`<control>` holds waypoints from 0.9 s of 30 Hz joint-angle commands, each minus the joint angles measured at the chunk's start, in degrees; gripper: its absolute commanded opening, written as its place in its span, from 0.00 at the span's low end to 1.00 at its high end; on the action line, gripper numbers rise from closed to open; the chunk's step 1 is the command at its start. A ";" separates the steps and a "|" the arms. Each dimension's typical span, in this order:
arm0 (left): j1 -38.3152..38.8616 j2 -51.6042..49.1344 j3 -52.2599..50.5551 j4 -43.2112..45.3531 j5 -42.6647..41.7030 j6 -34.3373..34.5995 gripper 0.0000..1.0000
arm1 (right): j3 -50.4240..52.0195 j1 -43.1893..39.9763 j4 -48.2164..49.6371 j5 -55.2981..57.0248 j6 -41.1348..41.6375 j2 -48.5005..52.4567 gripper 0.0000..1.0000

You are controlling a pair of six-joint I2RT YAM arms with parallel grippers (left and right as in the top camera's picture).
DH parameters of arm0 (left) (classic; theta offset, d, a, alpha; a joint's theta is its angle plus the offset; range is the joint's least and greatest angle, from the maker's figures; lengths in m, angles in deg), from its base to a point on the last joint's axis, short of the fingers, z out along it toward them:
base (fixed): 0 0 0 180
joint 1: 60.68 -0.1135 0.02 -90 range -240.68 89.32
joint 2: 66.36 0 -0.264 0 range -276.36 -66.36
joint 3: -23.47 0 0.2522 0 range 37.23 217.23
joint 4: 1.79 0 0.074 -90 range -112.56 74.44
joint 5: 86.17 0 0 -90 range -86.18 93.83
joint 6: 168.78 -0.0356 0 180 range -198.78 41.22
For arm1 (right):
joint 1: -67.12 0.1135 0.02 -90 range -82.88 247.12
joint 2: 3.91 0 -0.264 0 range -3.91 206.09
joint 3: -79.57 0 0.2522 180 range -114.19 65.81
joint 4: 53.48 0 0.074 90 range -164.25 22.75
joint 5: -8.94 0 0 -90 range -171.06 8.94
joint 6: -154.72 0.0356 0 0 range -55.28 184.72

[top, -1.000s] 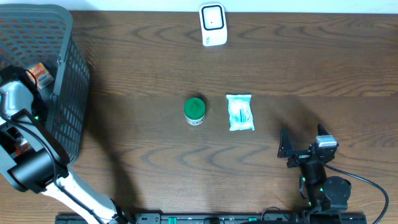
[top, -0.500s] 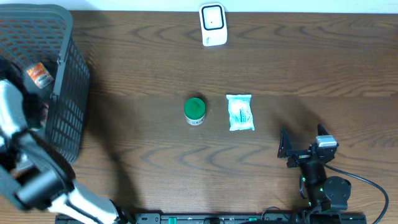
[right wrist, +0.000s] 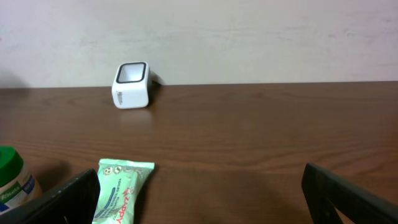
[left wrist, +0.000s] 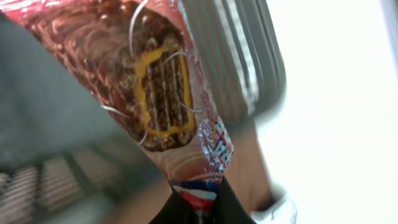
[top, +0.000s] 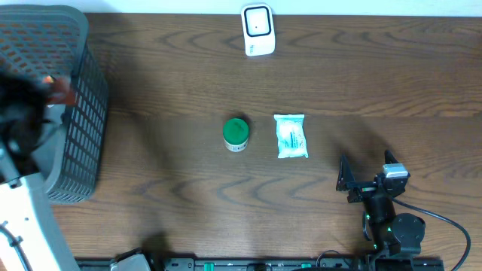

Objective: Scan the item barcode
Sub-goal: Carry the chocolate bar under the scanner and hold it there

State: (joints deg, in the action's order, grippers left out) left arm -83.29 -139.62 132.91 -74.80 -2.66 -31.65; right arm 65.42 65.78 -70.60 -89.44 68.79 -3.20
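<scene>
On the table [top: 188,83] we find the basket [top: 83,98] at the left edge and the scanner [top: 257,30] at the far edge, near the middle. In the centre the jar [top: 236,134] stands just left of the pouch [top: 291,136]. The right gripper [top: 367,175] is nearer to us, to the right of the pouch.

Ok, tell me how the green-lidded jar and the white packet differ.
The jar is round and stands upright; the packet is rectangular and lies flat. The jar has a solid green lid; the packet is white with green print. Both sit on the table, apart.
</scene>
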 commanded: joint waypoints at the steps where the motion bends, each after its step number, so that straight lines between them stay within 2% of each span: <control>1: 14.64 -3.17 -1.81 -0.92 -9.86 -9.77 0.07 | 0.07 0.63 -0.15 -0.52 0.57 -0.22 0.99; 2: 22.91 -5.73 -1.97 -0.90 -10.03 -12.70 0.07 | 0.07 0.63 -0.15 -0.52 0.57 -0.22 0.99; 4: 31.45 -9.14 -1.97 0.13 -10.32 -16.46 0.07 | 0.07 0.63 -0.15 -0.52 0.57 -0.22 0.99; 7: 40.92 -14.38 -1.97 3.17 -16.13 -26.18 0.07 | 0.07 0.63 -0.15 -0.55 0.57 -0.22 0.99; 9: 46.03 -18.43 -1.97 5.38 -23.12 -33.07 0.07 | 0.07 0.63 -0.15 -0.55 0.57 -0.22 0.99; 11: 49.33 -22.14 -1.97 7.21 -29.29 -37.18 0.07 | 0.07 0.63 -0.15 -0.55 0.57 -0.22 0.99; 15: 51.91 -29.59 -1.97 10.14 -40.48 -38.60 0.07 | 0.07 0.63 -0.15 -0.55 0.57 -0.22 0.99; 20: 50.99 -38.18 -1.97 11.02 -60.11 -41.59 0.07 | 0.07 0.63 -0.15 -0.52 0.57 -0.22 0.99; 27: 49.77 -45.88 -1.97 13.53 -61.64 -41.55 0.08 | 0.07 0.63 -0.15 -0.55 0.57 -0.22 0.99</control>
State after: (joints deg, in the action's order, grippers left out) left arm -32.93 -183.68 131.34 -62.60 -58.87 -71.34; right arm 65.42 65.78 -70.60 -89.46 68.79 -3.20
